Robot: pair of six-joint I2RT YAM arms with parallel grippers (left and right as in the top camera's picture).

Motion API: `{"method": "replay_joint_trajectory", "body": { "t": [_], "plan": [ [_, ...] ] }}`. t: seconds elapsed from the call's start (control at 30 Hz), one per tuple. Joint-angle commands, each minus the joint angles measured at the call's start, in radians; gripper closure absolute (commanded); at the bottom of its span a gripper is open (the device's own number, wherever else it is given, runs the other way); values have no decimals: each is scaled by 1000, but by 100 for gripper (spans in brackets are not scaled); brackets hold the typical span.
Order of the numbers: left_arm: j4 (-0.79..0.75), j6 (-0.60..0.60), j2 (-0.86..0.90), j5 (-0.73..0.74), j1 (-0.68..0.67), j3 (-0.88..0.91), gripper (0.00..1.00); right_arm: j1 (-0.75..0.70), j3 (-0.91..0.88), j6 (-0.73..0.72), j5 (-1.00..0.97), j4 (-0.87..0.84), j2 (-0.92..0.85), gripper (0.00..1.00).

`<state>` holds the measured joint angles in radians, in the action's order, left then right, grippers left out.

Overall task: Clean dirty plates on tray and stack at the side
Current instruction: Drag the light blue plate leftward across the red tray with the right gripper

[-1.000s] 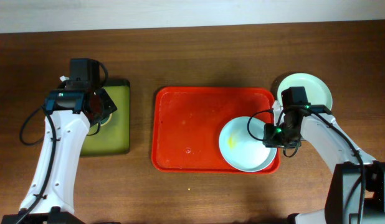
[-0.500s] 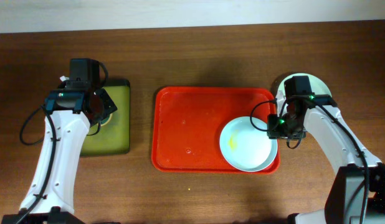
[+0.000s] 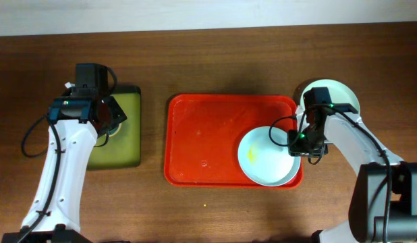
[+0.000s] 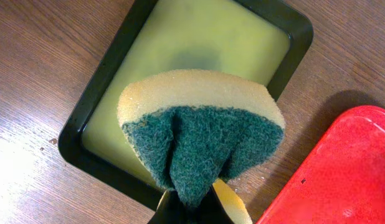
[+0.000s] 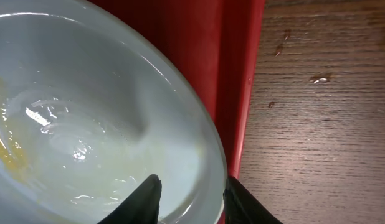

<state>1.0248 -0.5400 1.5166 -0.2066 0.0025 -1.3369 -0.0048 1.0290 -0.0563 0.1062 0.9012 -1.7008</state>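
Observation:
A pale bluish-white plate with a yellow smear lies in the front right corner of the red tray. My right gripper is at its right rim. In the right wrist view the gripper is open and straddles the rim of the plate, one finger inside and one outside by the tray wall. A pale green plate rests on the table right of the tray, partly under the right arm. My left gripper is shut on a yellow and green sponge.
A black-rimmed tray with a yellow-green inside sits left of the red tray, under the left gripper. Small water drops lie on the brown wooden table right of the red tray.
The right gripper drew back a little, then came down over the plate's right rim with its jaws narrower. The left arm and sponge have not moved.

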Motion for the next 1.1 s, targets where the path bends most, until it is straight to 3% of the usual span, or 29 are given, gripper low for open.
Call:
{"method": "replay_joint_trajectory", "body": {
  "t": [0.0,0.23,0.43,0.5,0.53,0.57,0.63,0.93,1.07],
  "plan": [
    [-2,-5,5,5,2,8,100,5,-15,-4,12,-1,-28,65],
    [-3,-5,5,5,2,8,100,5,-14,-4,42,-3,-30,65],
    [-3,-5,5,8,2,8,100,47,-15,-4,280,-5,-30,67],
    [-3,-5,5,8,2,8,100,98,-15,-6,227,-24,-30,66],
    [-3,-5,5,8,2,8,100,118,-15,-29,168,-34,-30,57],
    [-2,-5,5,8,2,8,100,138,-15,-117,53,-43,-30,54],
    [-1,-5,5,8,2,8,100,144,-15,-183,-24,-49,-30,55],
    [-2,-5,5,8,2,8,100,122,-39,-158,7,-74,-75,56],
    [-3,-5,5,8,2,8,100,122,-45,-158,67,-113,-105,64]
  ]
}}
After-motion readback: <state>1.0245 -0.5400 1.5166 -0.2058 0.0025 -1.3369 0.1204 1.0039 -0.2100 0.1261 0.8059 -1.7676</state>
